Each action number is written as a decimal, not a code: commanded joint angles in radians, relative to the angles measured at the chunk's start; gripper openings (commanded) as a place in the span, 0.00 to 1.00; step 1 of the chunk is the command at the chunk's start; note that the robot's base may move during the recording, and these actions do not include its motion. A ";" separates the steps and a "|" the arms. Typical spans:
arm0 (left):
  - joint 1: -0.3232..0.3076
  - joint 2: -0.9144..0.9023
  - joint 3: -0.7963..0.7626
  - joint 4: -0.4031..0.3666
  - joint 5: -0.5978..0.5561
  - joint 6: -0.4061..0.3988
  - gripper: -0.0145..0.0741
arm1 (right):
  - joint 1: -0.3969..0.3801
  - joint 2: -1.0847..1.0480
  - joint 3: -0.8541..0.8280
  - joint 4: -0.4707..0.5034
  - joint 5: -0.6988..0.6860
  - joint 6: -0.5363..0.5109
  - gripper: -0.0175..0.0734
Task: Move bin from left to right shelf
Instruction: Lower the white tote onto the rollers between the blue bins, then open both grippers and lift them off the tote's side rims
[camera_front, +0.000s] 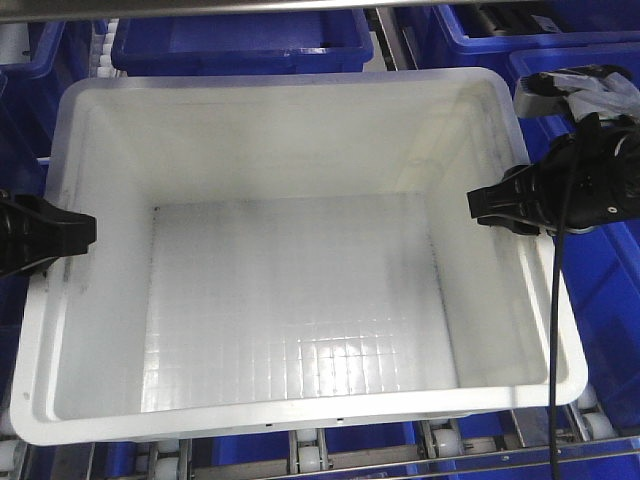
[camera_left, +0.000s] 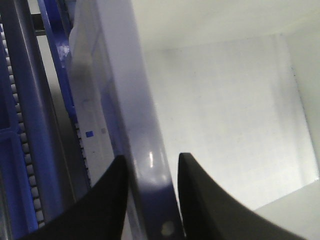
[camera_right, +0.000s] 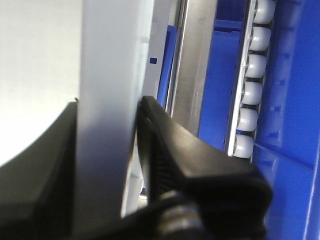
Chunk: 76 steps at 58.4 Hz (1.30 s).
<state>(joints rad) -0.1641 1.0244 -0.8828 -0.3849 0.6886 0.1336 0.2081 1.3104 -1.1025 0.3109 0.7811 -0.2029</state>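
Big white bin (camera_front: 300, 300) in the middle of the front picture, open side up, nothing inside, held up above a shelf of small white rollers (camera_front: 310, 458) along the bottom edge. Blue crates (camera_front: 240, 45) at the top, left and right of the frame, all around the bin. Left tool (camera_front: 88, 232) at the middle left, black, clamped on the bin's left rim (camera_left: 150, 165); in the left wrist picture, one black finger (camera_left: 107, 200) on each side of that rim, pressed close. Right tool (camera_front: 478, 208) at the middle right, also black, pinching the right rim (camera_right: 107, 125); in the right wrist picture, both fingers (camera_right: 165, 145) tight against the white wall, with a metal rail (camera_right: 195, 65) and more white rollers just beside, toward the right.
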 joint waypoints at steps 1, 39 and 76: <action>-0.016 -0.025 -0.044 -0.080 -0.119 0.039 0.32 | 0.011 -0.036 -0.047 0.091 -0.081 -0.029 0.31; -0.016 -0.025 -0.044 -0.057 -0.149 0.039 0.54 | 0.011 -0.036 -0.047 0.039 -0.086 -0.028 0.76; -0.016 -0.026 -0.047 -0.056 -0.174 0.040 0.54 | 0.011 -0.036 -0.047 0.035 -0.120 -0.028 0.77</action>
<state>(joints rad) -0.1758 1.0161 -0.8925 -0.4151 0.5815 0.1746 0.2157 1.3060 -1.1153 0.3297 0.7253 -0.2181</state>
